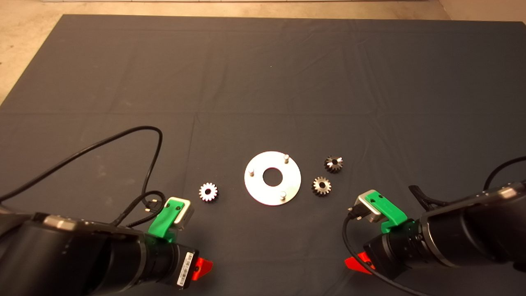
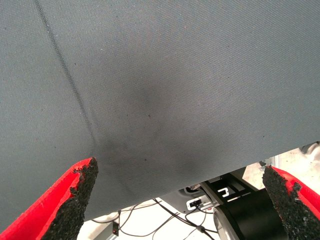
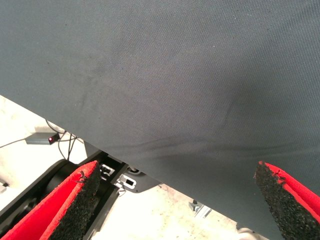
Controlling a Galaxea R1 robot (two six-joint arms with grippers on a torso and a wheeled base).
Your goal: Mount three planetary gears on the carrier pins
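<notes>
A shiny metal disc (image 1: 289,185) with a large central hole lies at the mat's middle front. Three silver carrier pins stand on it: one at the back (image 1: 286,157), one at the left (image 1: 251,172), one at the front (image 1: 282,196). All three pins are bare. A bright silver gear (image 1: 208,192) lies left of the disc. Two darker gears (image 1: 333,164) (image 1: 321,186) lie right of it. My left gripper (image 2: 180,200) is open and empty at the lower left. My right gripper (image 3: 175,200) is open and empty at the lower right.
The dark mat (image 1: 263,82) covers the table. Black cables (image 1: 123,139) loop over the mat by the left arm. Both wrist views show the mat's front edge (image 2: 210,172) (image 3: 75,132) with floor, cables and the robot's base beyond.
</notes>
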